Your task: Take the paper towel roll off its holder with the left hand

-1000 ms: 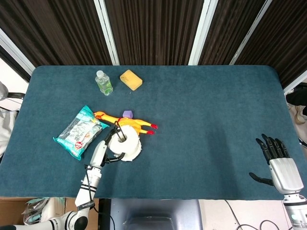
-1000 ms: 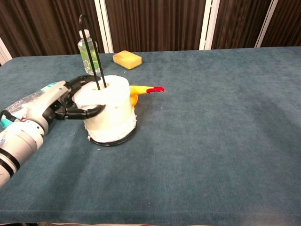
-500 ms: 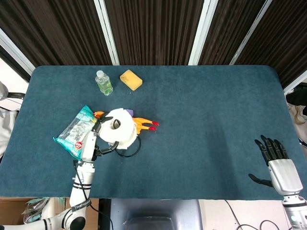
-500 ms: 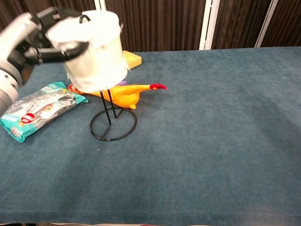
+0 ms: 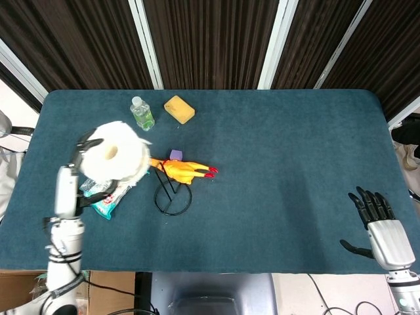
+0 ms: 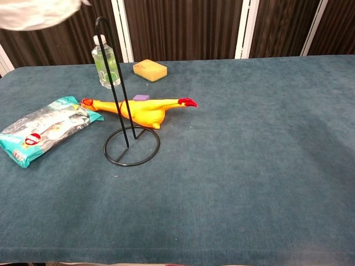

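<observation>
My left hand (image 5: 77, 172) holds the white paper towel roll (image 5: 116, 159) raised high above the table's left side. In the chest view only the roll's underside (image 6: 33, 12) shows at the top left corner. The black wire holder (image 5: 172, 194) stands bare on the table, with its ring base and tall hooked rod (image 6: 113, 83) to the right of the roll. My right hand (image 5: 379, 220) rests open at the table's near right corner, fingers spread, holding nothing.
A yellow rubber chicken (image 6: 138, 108) lies just behind the holder, with a small purple block (image 5: 174, 155) beyond it. A teal wipes pack (image 6: 44, 127) lies left of the holder. A clear bottle (image 5: 142, 113) and a yellow sponge (image 5: 179, 109) stand at the back.
My left hand lifted the roll up off the holder's rod and carried it up and to the left. The holder now stands bare. The right hand barely moved.
</observation>
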